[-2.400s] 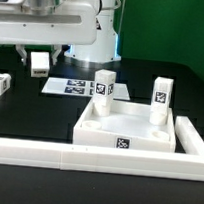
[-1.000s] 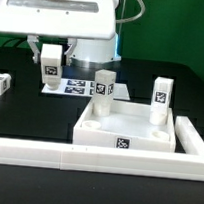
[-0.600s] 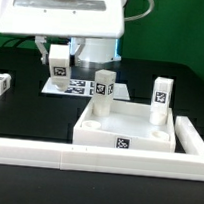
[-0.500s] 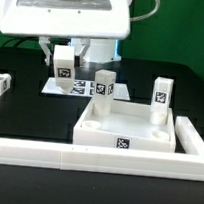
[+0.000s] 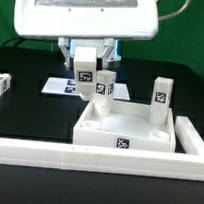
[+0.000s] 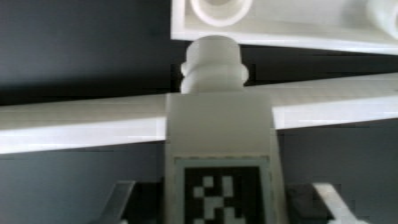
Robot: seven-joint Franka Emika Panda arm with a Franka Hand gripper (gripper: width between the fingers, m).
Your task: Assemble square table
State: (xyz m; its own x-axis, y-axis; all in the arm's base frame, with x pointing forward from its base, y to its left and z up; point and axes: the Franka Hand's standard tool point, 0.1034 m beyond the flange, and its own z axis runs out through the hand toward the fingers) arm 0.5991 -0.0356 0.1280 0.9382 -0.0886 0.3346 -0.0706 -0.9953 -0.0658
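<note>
The gripper [image 5: 87, 57] is clamped on a small white tagged plastic block leg [image 5: 85, 74], raised near the near left corner of the large white square plastic slab [image 5: 102, 138].

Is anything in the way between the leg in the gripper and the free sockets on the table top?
No: the upright leg already in the slab, at its far edge, stands behind the held leg, away from the near sockets.
</note>
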